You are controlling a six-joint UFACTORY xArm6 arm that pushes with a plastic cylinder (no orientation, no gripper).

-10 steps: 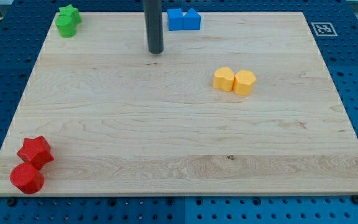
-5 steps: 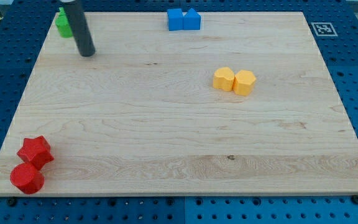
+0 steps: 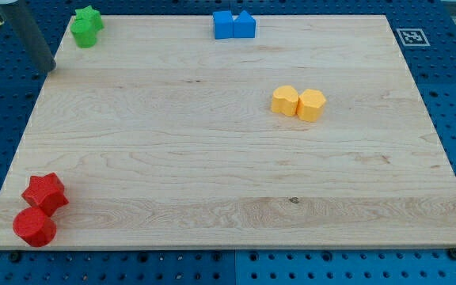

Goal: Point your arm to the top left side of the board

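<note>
Board (image 3: 212,158) is the wooden surface filling most of the view, and I read it from the view's bottom upward. At the bottom left corner I see a red cylinder-like block (image 3: 34,227) touching a red star-shaped block (image 3: 45,192) just above it. Right of centre, higher up, two yellow blocks (image 3: 286,100) (image 3: 311,104) sit side by side, touching. Along the top edge two blue blocks (image 3: 223,24) (image 3: 245,25) are pressed together, and in the top left corner a green star (image 3: 90,17) leans on a green round block (image 3: 83,34). My tip (image 3: 47,70) seems to rest at the board's left edge near the top, below and left of the green pair, apart from them. I have no hand on this arm, only the rod.
</note>
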